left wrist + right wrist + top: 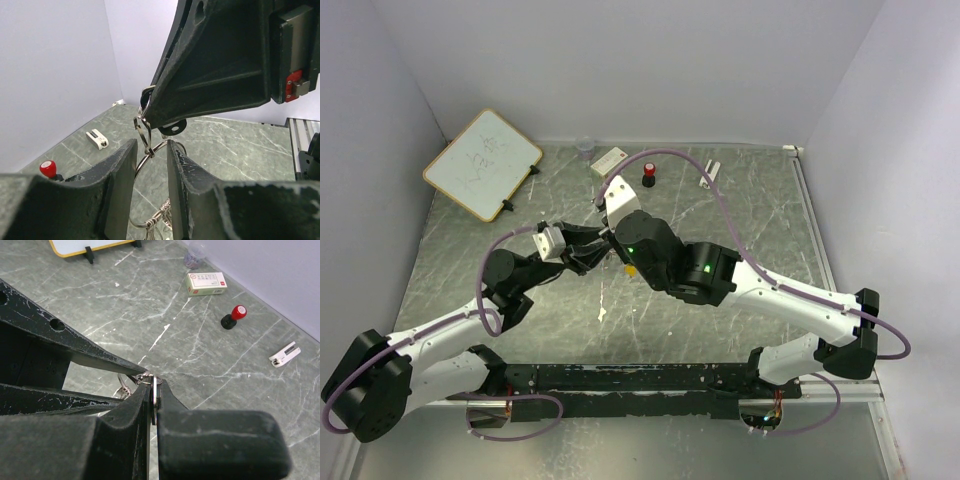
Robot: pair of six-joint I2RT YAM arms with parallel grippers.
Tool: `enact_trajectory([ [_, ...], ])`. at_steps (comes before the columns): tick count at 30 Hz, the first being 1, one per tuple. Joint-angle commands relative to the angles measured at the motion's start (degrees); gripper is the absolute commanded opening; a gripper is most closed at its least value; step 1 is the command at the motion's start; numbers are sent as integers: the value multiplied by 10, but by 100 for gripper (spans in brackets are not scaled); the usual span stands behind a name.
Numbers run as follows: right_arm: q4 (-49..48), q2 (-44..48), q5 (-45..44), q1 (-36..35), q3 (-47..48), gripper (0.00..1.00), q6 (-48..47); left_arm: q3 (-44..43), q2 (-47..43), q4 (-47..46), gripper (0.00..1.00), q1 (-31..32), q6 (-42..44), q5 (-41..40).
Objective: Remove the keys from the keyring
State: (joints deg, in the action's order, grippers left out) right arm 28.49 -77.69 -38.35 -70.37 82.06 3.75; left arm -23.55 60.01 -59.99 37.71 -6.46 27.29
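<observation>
Both grippers meet in mid-air over the middle of the table. My right gripper point(156, 386) is shut on a flat black-headed key point(173, 128), pinched edge-on between its pads. From that key hangs the keyring point(146, 161), a thin silvery loop, with small silvery keys point(159, 219) bunched at its lower end. My left gripper point(152, 150) comes up from below with its jaws apart. The loop shows in the gap between them and runs behind both fingers. In the top view the left gripper point(588, 252) and the right gripper point(611, 238) nearly touch.
A whiteboard point(482, 163) leans at the back left. Along the back wall stand a clear cup point(585, 148), a white box point(206, 283), a red-topped black knob point(235, 316) and a white clip point(284, 354). A small orange-yellow thing point(604, 314) shows by the grippers in the top view.
</observation>
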Motion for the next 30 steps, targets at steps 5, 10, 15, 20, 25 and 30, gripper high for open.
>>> enact_trajectory([
  [5,-19,-4,0,-6,10,0,-7,-2,5,-40,40,3,-6,16],
  [10,-19,-3,-3,-8,9,0,-6,-3,3,-43,38,3,-4,15],
  [15,-21,-4,-5,-8,8,0,-7,-5,4,-40,31,3,-5,16],
  [20,-23,-3,-8,-8,7,0,-10,1,2,-34,28,3,-5,15],
  [25,-25,-2,-11,-10,5,0,-11,4,4,-33,26,3,-6,14],
  [30,-23,0,-18,-9,6,0,-11,2,-2,-16,9,3,-2,6],
])
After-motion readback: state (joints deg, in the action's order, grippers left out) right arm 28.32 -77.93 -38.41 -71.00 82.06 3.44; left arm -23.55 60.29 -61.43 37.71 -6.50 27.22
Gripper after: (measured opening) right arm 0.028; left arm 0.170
